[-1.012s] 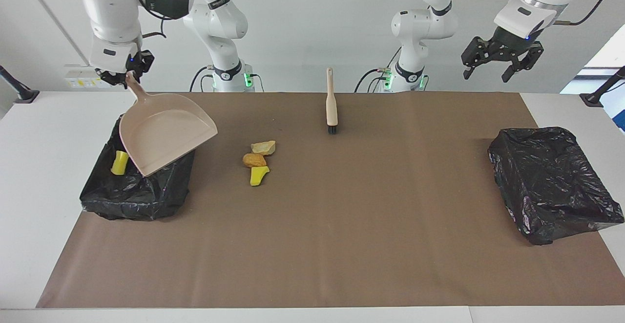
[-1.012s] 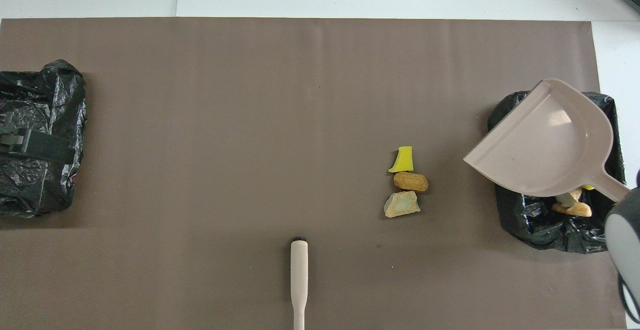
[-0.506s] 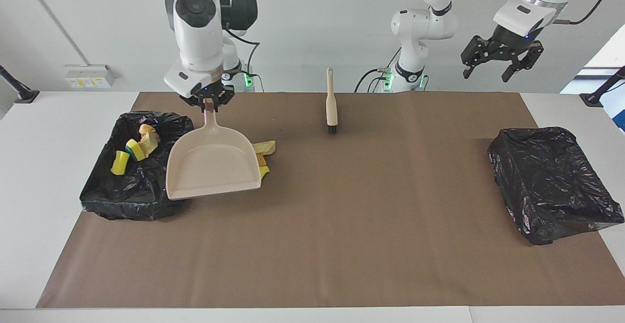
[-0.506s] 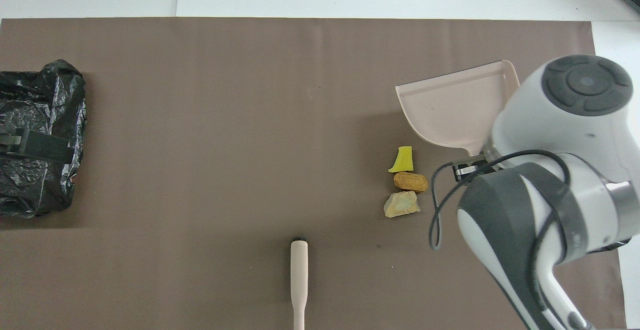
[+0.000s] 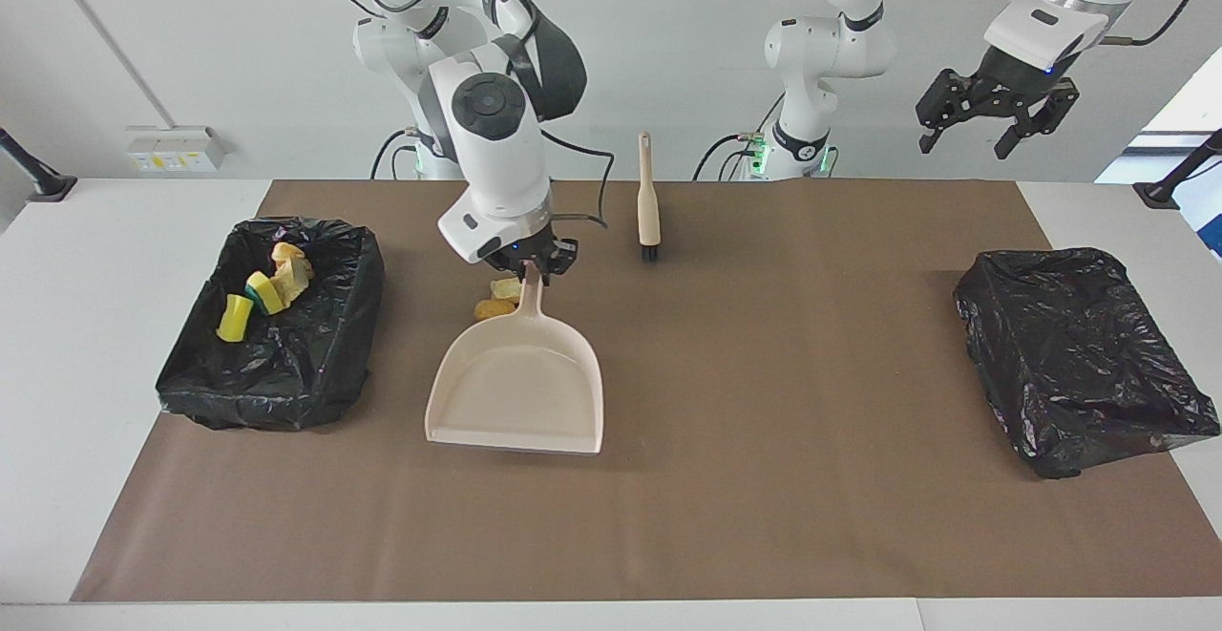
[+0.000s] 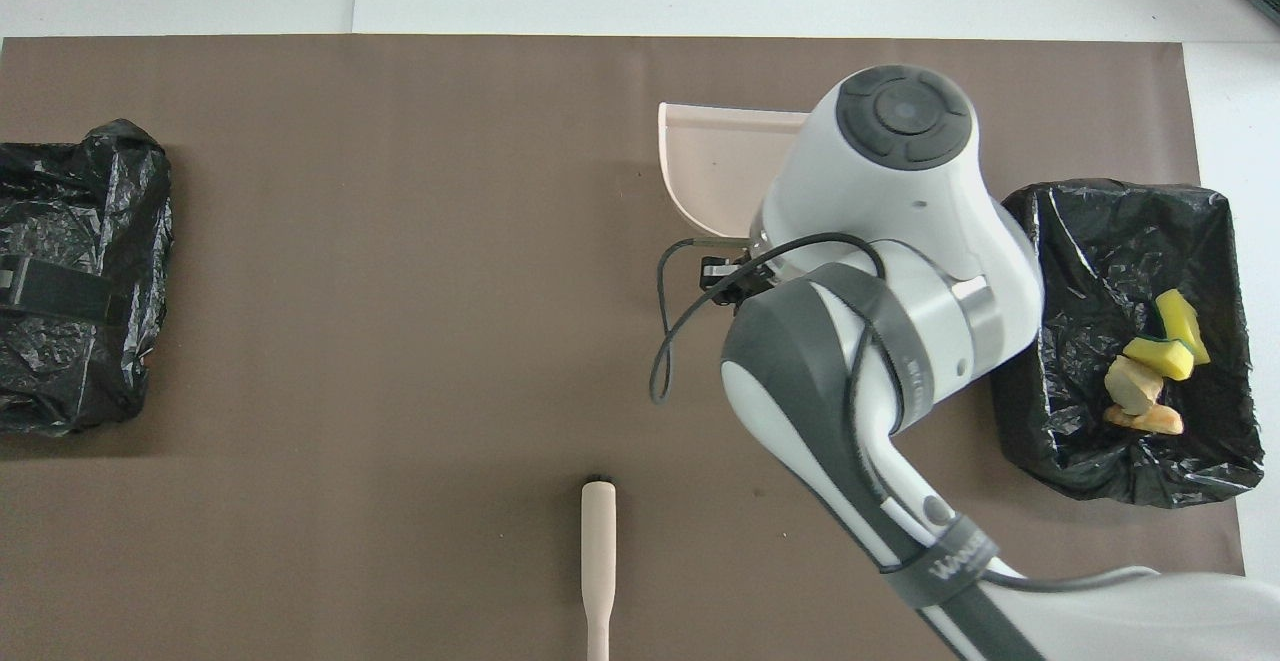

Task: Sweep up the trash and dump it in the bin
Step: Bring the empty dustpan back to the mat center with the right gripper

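Three chunks (image 5: 498, 299) of trash lie on the mat beside the right gripper (image 5: 531, 270), partly hidden by it, while four more (image 5: 260, 297) sit in the bin (image 5: 286, 392) at the right arm's end; the gripper is clamped on the handle of the empty dustpan (image 5: 517, 385), whose mouth points away from the robots and from the chunks, so any sweep from here risks pushing them past the pan unless it is turned; the brush (image 5: 648, 197) lies untouched on the mat; the left gripper (image 5: 993, 115) waits aloft, fingers apart. A second ago the pan was tipped over the bin; it now hangs over mid-mat.
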{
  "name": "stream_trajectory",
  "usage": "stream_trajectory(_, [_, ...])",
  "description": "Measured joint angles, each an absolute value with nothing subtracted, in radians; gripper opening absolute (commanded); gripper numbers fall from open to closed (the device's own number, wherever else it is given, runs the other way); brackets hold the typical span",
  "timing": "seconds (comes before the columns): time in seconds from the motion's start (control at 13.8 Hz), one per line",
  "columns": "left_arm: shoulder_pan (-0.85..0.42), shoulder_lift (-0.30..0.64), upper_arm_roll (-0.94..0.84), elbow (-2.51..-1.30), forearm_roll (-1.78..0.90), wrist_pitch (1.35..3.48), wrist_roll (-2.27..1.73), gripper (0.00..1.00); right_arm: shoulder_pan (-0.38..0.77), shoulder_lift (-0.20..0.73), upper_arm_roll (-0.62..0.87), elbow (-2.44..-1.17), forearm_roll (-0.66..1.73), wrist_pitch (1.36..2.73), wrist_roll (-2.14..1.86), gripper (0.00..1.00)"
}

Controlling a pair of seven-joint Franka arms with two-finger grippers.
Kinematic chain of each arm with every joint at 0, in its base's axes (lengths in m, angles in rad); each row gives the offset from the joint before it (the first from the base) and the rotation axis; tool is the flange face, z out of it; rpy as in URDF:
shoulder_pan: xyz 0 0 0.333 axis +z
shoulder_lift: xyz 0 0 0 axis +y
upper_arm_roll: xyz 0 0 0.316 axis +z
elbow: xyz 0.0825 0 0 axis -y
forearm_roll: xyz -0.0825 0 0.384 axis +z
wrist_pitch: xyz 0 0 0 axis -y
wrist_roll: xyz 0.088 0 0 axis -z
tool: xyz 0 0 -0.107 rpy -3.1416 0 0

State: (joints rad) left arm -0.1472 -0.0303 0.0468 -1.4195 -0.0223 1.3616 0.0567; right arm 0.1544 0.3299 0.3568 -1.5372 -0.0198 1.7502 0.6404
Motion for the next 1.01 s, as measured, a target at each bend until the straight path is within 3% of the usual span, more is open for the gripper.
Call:
stream_trajectory(0.36, [-0.137, -0.030, 0.027, -1.420, -0.022, 1.362, 0.072, 1.00, 0.371, 0.518, 0.355, -1.462, -0.032, 1.902, 0.841, 0.00])
stream_trajectory(1.01, [-0.122, -0.030, 0.027, -1.421, -0.022, 1.344, 0.072, 1.00, 0.376, 0.623, 0.346, -1.440, -0.096, 2.004, 0.848, 0.00])
